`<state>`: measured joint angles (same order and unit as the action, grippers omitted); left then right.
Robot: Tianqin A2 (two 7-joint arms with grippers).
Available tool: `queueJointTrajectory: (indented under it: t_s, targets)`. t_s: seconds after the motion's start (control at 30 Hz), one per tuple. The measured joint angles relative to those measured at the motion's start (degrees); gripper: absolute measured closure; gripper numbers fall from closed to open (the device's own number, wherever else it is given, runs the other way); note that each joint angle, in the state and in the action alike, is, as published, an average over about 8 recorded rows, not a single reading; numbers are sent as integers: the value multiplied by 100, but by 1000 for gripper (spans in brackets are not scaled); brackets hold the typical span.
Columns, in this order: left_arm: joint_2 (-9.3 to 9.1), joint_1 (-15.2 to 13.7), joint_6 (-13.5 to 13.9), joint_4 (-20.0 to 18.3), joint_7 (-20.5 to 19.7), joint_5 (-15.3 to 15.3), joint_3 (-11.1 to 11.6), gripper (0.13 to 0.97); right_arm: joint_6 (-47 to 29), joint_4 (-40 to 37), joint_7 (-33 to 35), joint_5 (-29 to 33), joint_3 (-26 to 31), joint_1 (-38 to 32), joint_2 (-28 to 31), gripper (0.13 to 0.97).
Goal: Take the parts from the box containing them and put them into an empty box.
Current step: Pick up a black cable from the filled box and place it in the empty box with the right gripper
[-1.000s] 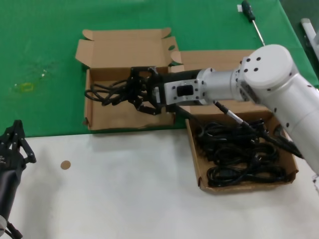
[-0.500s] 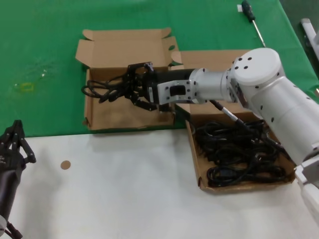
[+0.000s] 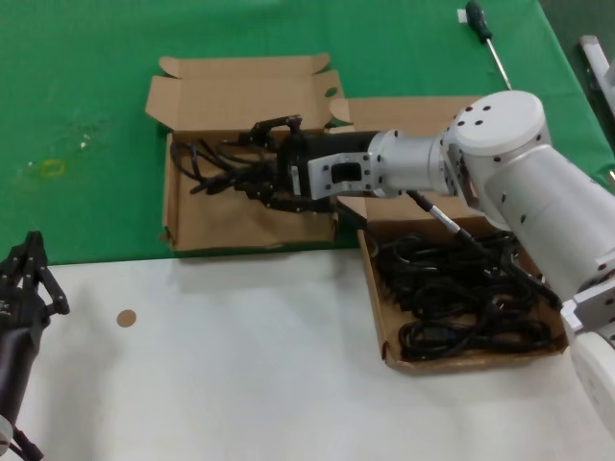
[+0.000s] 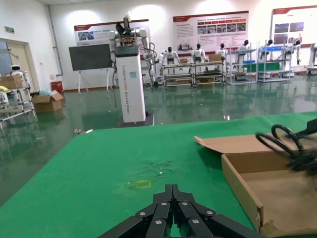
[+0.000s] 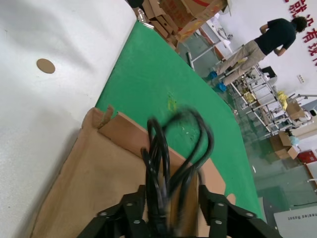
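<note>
Cords point(image 3: 461, 293) mostly lay heaped in the wide box point(image 3: 569, 327) behind my right gripper point(image 3: 252, 165), which was releasing one cord bundle point(image 3: 204, 158) into the bare small box point(image 3: 207, 219). I judged nearly everything remained.

The right gripper point(image 3: 258, 163) is reaching across the smaller box point(image 3: 183, 226), opening and letting go of a looped black cord point(image 3: 204, 158). More cords point(image 3: 461, 298) are lying heaped in the larger box point(image 3: 377, 298). The left gripper point(image 3: 24, 279) is idling at the table's point(image 3: 240, 375) near-left edge. A screwdriver point(image 3: 485, 38) is lying on the green cloth point(image 3: 77, 86).
</note>
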<state>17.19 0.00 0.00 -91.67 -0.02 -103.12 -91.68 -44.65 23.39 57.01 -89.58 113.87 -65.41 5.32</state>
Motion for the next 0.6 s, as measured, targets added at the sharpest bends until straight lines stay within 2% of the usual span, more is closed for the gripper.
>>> queueJointTrajectory:
  t_s: [0.2,0.23,0.37,0.5,0.6]
  targets:
    - [0,0,0,0,0,0,0,945,-33,-127,120,-37,-72,-52,-5,678]
    - [0,0,0,0,0,0,0,945,-38,-145,135,-41,-82,-60,-6,678]
    - [0,0,0,0,0,0,0,945,-57,-184,169,-50,-113,-80,-2,567]
    - [0,0,0,0,0,0,0,945,-92,-71,85,-31,-106,-43,43,456]
    - [0,0,0,0,0,0,0,945,-130,162,-70,-5,-80,39,119,411]
